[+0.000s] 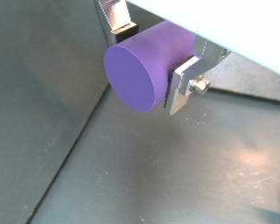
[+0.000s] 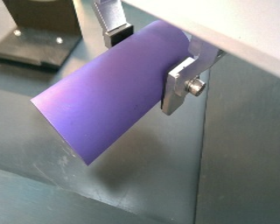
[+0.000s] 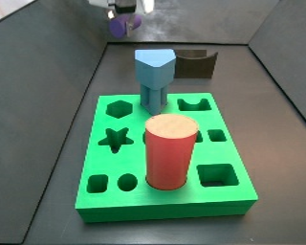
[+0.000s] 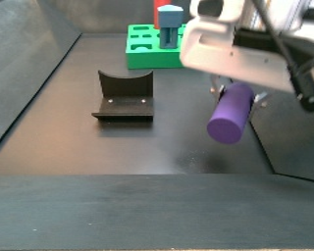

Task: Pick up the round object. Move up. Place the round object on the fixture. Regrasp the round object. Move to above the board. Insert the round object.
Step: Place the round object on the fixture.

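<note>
1. The pincer [image 4: 234, 90] hangs in the air above the floor, at about two o'clock in a side view.
2. Its silver fingers [image 1: 184, 83] are clamped on the round object [image 2: 108, 92] from both sides in both wrist views.
3. The round object tilts, its free end lower than the pincer.
4. In a side view the pincer [image 3: 126, 16] sits at twelve o'clock, far back.

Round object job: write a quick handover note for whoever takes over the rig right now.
Gripper: shut on the round object, held in the air above the dark floor, clear of everything.
Round object: purple cylinder, tilted, gripped near one end; most of it sticks out past the fingers.
Fixture: on the floor, nothing on it.
Board: at the far end of the floor from the gripper, with the red cylinder and blue peg standing in it.
Done: pick-up and lift.
Left: place on fixture, regrasp, move above board, insert.
</note>
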You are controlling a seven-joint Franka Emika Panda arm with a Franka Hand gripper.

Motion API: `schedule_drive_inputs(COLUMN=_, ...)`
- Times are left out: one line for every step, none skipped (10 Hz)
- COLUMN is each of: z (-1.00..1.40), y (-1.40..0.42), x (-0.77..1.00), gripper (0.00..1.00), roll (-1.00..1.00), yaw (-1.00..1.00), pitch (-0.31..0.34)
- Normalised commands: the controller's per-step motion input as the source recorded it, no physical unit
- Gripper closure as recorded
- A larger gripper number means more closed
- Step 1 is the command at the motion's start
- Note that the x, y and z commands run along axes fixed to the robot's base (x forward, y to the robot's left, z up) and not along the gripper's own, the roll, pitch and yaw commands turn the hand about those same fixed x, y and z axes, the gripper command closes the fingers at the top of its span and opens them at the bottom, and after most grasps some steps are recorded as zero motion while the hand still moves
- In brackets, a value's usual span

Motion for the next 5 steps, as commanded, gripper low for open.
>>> schedule_drive_inputs(z=1.0, y=0.0, x=-0.02, gripper=1.0, roll=0.04, yaw=-0.02, pitch=0.028)
schedule_drive_inputs(z=1.0, y=0.01, x=-0.03, gripper=1.0, roll=0.05, yaw=-0.03, pitch=0.037)
schedule_drive_inputs(z=1.0, y=0.0, x=-0.03, gripper=1.0, roll=0.06, yaw=-0.02, pitch=0.042)
schedule_drive_inputs(z=1.0, y=0.0, x=-0.04, gripper=1.0, roll=0.07, yaw=-0.01, pitch=0.045)
schedule_drive_inputs(z=1.0, y=0.0, x=-0.04, gripper=1.0, roll=0.08, yaw=0.0, pitch=0.05)
